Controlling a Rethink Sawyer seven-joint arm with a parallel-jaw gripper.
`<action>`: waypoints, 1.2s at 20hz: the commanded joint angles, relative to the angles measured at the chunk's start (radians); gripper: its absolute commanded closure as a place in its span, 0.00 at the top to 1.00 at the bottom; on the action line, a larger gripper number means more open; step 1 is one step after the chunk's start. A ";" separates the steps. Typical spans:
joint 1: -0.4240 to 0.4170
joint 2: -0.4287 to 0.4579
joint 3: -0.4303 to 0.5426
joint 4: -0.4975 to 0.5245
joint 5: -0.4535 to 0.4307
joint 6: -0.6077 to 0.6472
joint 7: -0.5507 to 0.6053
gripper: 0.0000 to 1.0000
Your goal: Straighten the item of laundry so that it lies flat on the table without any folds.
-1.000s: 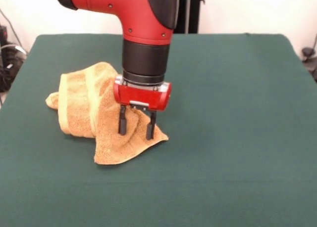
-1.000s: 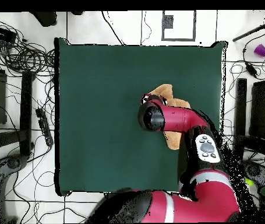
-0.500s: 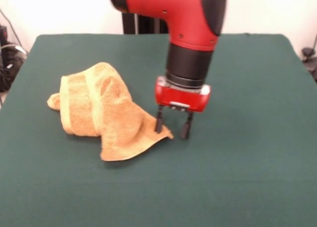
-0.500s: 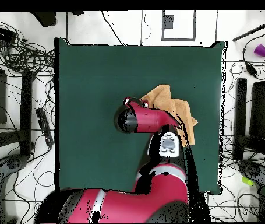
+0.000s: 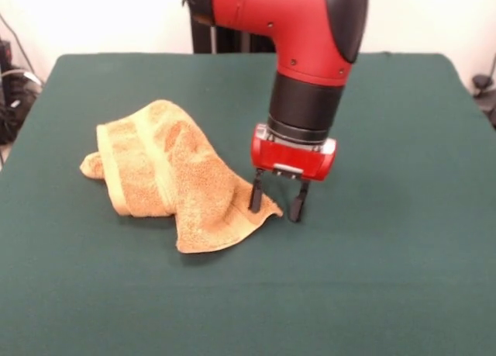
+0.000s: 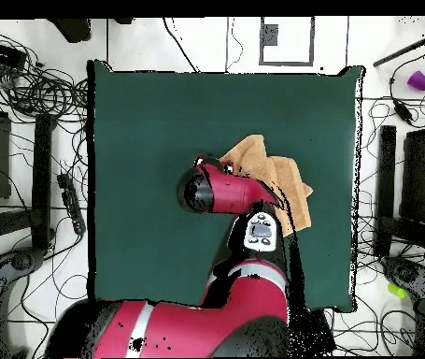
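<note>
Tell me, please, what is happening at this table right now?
A red Sawyer arm is working on an orange-yellow towel on the green table. Its pincer stands open at the towel's corner, one finger on the cloth and the other over the bare felt. The towel is bunched and folded over itself, so it is not flat yet.
</note>
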 commanded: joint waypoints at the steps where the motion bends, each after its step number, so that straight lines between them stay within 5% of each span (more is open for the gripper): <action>1: -0.148 0.069 0.134 0.117 -0.057 -0.063 0.101 1.00; 24: -0.188 0.083 0.137 0.113 -0.098 -0.052 0.114 1.00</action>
